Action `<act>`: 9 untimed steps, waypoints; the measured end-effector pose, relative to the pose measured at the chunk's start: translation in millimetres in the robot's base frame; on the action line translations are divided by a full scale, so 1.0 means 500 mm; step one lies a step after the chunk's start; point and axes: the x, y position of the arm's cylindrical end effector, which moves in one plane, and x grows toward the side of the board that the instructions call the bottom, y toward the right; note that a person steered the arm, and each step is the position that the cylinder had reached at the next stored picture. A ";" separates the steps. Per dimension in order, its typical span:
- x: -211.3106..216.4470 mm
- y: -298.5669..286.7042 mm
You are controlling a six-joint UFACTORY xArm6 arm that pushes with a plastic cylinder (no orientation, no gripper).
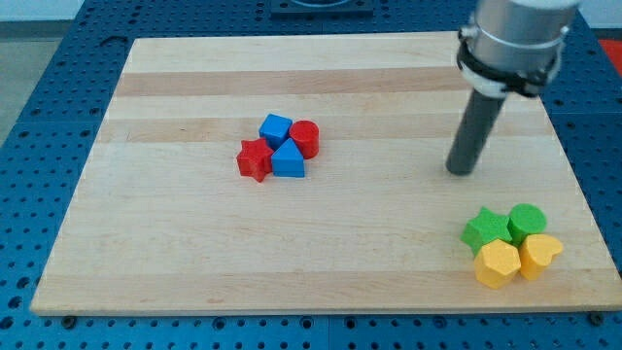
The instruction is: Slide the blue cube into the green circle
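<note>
Camera view: blue cube [276,127] on smooth wood

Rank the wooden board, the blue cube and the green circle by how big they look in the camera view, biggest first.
1. The wooden board, by far the largest.
2 and 3. The green circle and the blue cube look about alike; the circle sits nearer the view's bottom, possibly closer to the camera, so I won't rank them.
</note>
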 end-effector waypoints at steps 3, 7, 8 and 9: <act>-0.137 -0.385; -0.066 -0.625; -0.066 -0.506; -0.066 -0.409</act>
